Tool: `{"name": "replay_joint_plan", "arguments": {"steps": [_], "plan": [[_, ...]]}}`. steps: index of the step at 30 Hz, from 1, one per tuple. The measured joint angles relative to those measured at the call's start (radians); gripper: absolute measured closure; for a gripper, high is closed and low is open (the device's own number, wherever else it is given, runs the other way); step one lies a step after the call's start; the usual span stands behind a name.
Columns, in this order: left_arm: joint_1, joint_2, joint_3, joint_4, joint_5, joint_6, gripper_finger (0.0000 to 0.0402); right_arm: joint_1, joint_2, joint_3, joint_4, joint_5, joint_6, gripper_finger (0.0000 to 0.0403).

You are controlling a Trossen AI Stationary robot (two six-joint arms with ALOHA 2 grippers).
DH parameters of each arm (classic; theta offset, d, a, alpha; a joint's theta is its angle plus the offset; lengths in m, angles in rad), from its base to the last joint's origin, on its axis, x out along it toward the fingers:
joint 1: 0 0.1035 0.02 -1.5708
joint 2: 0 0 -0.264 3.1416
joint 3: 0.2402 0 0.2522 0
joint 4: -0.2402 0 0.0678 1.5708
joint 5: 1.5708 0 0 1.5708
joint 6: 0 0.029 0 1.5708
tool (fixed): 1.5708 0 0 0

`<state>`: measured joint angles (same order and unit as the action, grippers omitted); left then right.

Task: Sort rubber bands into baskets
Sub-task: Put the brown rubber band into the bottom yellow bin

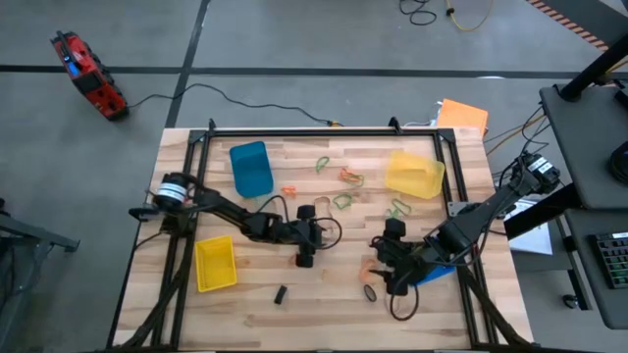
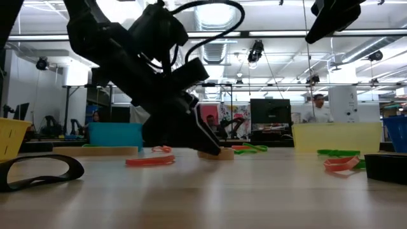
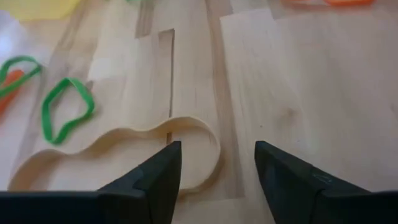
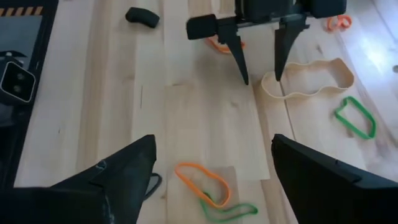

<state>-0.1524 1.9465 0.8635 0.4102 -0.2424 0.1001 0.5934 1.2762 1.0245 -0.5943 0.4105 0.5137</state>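
Observation:
A tan rubber band [image 3: 118, 140] lies flat on the table's middle, with green bands [image 3: 65, 109] beside it. My left gripper [image 3: 217, 158] is low over the tan band's looped end and open; its fingers [image 4: 239, 65] point down at the wood. My right gripper [image 4: 214, 155] hangs open above an orange band [image 4: 202, 179] and a green band [image 4: 227, 210] at the near right. One blue basket [image 1: 250, 169] stands far left, a yellow basket [image 1: 413, 173] far right and another yellow basket [image 1: 215, 263] near left. A second blue basket [image 1: 439, 275] shows under my right arm. My left gripper stands open with one fingertip [image 3: 166, 163] over the tan band's looped end [image 3: 208, 149], slanting down from the table's left. The finger hides the spot, so I cannot tell whether it touches the band, which lies flat on the wood.
More orange and green bands [image 1: 348, 178] lie scattered between the far baskets. A black band [image 2: 38, 172] lies near the low camera. A small black block [image 1: 281, 294] sits near the front edge. A flat orange sheet [image 1: 461, 116] lies at the far right corner. A dark frame [image 1: 324, 130] borders the table.

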Motion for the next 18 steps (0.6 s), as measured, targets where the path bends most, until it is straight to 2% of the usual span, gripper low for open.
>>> {"name": "replay_joint_plan", "arguments": {"steps": [3, 6, 9, 13, 14, 18], "plan": [[0.008, 0.024, 0.003, 0.009, 0.001, -0.018, 0.0216, 0.0, 0.0, 0.0, 0.0, 0.0, 0.0, 0.0085], [0.011, 0.041, 0.009, 0.019, 0.002, -0.024, 0.0236, 0.0, 0.0, 0.0, -0.001, 0.0, 0.0, 0.0083], [0.011, 0.042, 0.009, 0.017, 0.008, -0.023, 0.0279, 0.0, 0.0, 0.0, -0.002, 0.001, 0.0, 0.0083], [0.011, 0.033, 0.007, 0.006, 0.013, -0.011, 0.0374, 0.0, 0.0, 0.0, -0.002, 0.001, 0.0, 0.0085], [0.012, 0.031, 0.006, 0.005, 0.009, -0.011, 0.0387, 0.0, 0.0, 0.0, -0.002, 0.001, 0.0, 0.0084], [0.015, 0.017, 0.003, -0.005, -0.017, -0.007, 0.0397, 0.0, 0.0, 0.0, -0.002, 0.001, -0.001, 0.0083]]}}
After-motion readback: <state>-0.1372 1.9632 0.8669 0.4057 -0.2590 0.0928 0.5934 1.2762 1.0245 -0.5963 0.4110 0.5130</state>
